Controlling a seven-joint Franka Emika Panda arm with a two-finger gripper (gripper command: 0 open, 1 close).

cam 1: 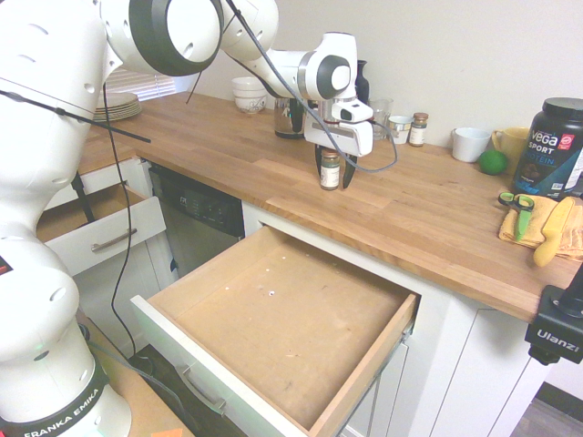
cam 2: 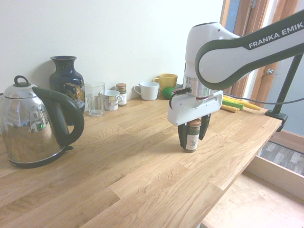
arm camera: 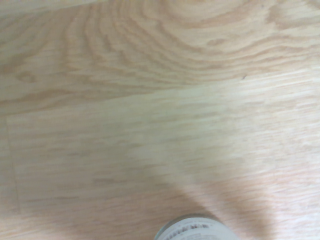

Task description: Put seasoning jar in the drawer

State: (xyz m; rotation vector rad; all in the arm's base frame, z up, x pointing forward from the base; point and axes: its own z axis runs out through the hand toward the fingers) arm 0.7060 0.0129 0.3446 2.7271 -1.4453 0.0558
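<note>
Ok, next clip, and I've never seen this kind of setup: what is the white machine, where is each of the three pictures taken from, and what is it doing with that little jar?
The white machine is a robot arm ending in a two-finger gripper. Two pictures come from cameras standing in the kitchen on opposite sides of the arm; the third comes from a camera on its wrist, looking down at the wooden counter from close by. The gripper's fingers sit on either side of the seasoning jar, which stands upright on the counter; they do not squeeze it yet. Below the counter edge the large drawer is pulled open and looks empty. Further back stand a kettle, a dark vase, a glass, cups and another small jar.
</note>
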